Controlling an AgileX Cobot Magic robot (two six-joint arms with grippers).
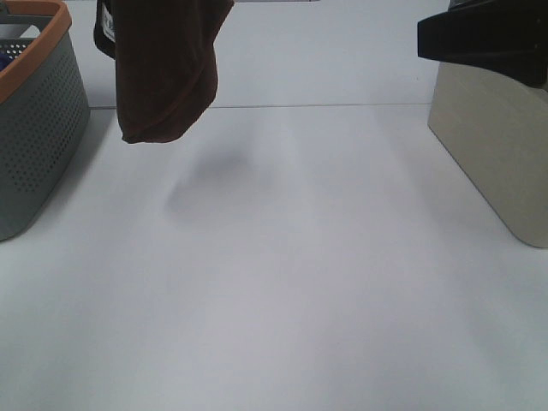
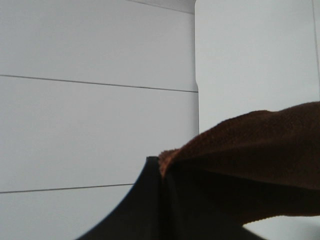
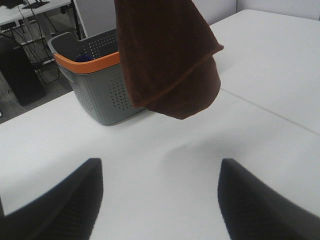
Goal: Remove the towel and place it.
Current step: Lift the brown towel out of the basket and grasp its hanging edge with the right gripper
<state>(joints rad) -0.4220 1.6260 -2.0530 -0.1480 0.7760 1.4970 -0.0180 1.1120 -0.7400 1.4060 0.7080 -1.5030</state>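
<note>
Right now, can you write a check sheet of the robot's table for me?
Surface: white table, one seam across.
Job's things: towel hangs in the air, off the table.
Clutter: grey basket with orange rim on the left; beige bin on the right.
Grippers: left fingers shut on the towel; right fingers open, empty.
Cables: wires by a desk beyond the table.
Surroundings: desk and a dark box behind the basket.
</note>
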